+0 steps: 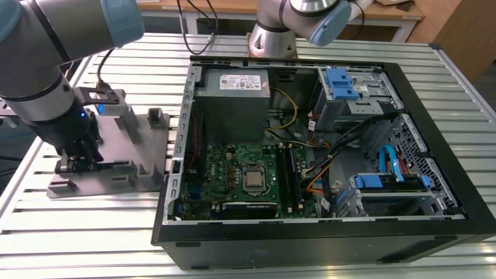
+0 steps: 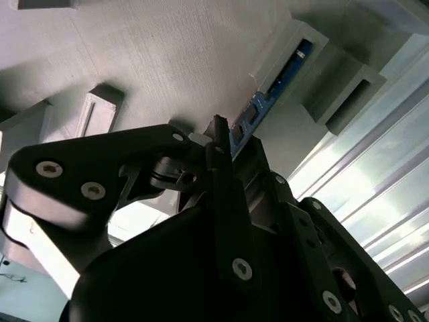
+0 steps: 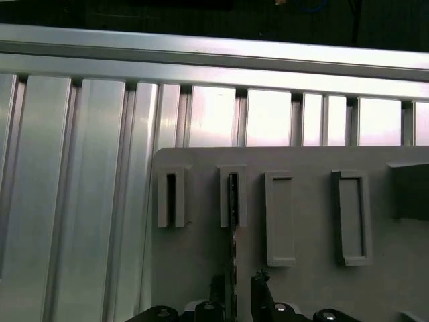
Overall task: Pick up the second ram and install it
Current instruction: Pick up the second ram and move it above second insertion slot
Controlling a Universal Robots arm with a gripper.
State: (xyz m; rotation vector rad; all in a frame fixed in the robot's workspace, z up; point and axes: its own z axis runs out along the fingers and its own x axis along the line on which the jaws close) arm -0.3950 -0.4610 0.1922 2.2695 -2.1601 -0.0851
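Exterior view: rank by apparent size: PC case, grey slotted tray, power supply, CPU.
1. PC case
2. grey slotted tray, partly hidden by the arm
3. power supply
4. CPU

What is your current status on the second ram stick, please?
Gripper low over grey tray, at the ram stick. Stick on edge in its slot. Nothing seen across it.

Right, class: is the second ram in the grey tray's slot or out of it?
In: in the second wrist view the second ram stands on edge in a slot of the grey tray.
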